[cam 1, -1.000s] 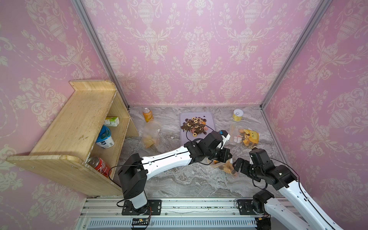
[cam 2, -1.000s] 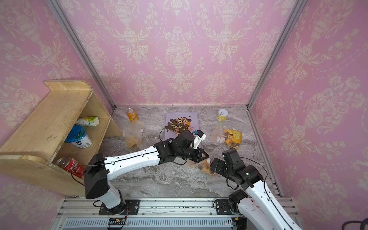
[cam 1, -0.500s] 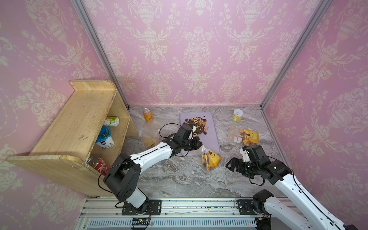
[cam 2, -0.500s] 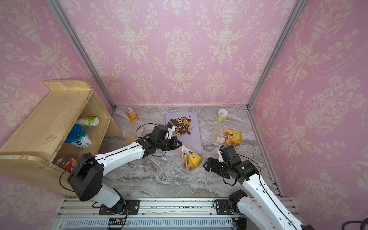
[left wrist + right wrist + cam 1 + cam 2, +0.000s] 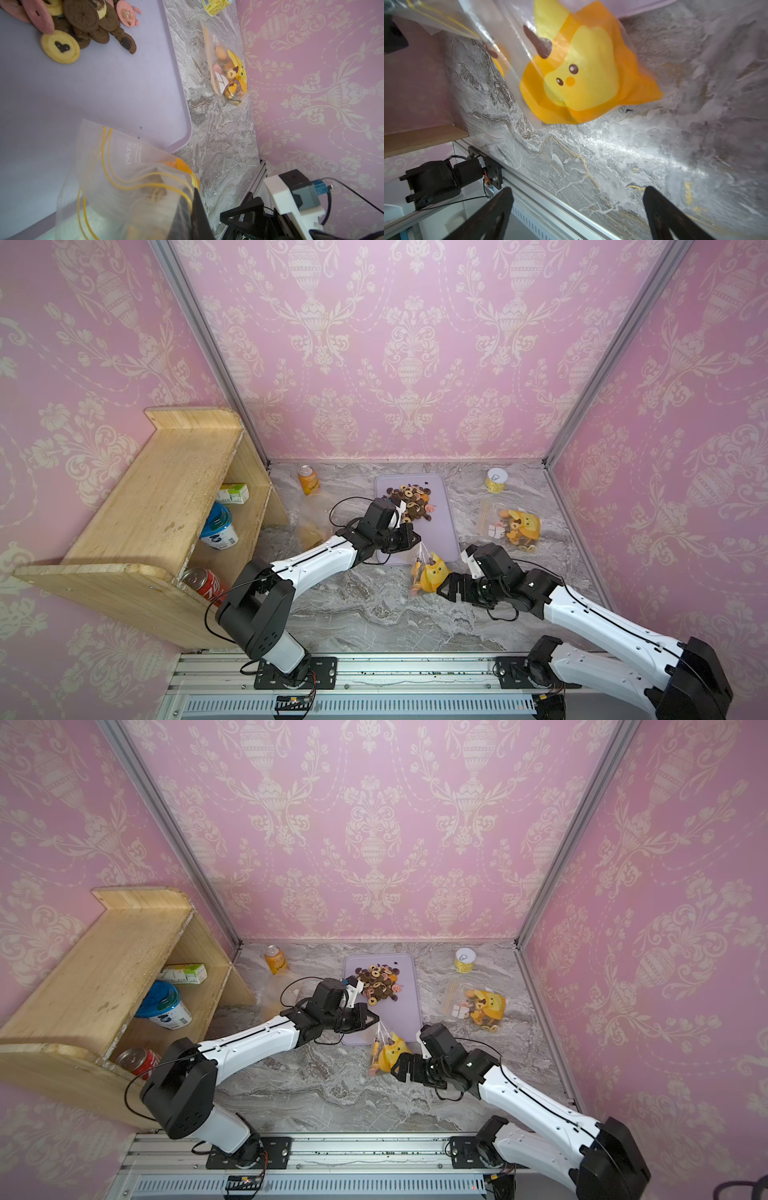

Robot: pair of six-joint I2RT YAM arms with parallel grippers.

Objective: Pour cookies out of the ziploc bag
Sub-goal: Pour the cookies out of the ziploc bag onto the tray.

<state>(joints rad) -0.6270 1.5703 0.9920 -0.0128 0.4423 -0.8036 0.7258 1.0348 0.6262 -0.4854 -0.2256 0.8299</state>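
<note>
Clear glossy plastic ziploc bag [image 5: 124, 166], smooth matt lilac tray [image 5: 440, 531], marble-look tabletop [image 5: 374, 614], bare wooden shelf [image 5: 158, 497]

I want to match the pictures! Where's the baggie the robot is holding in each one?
In a top view: bag hanging at the purple tray's near corner.
In a top view: bag, same corner.
Left wrist: bag by tray corner.
Right wrist: bag, its yellow face showing.
Landmark: purple tray.
</note>
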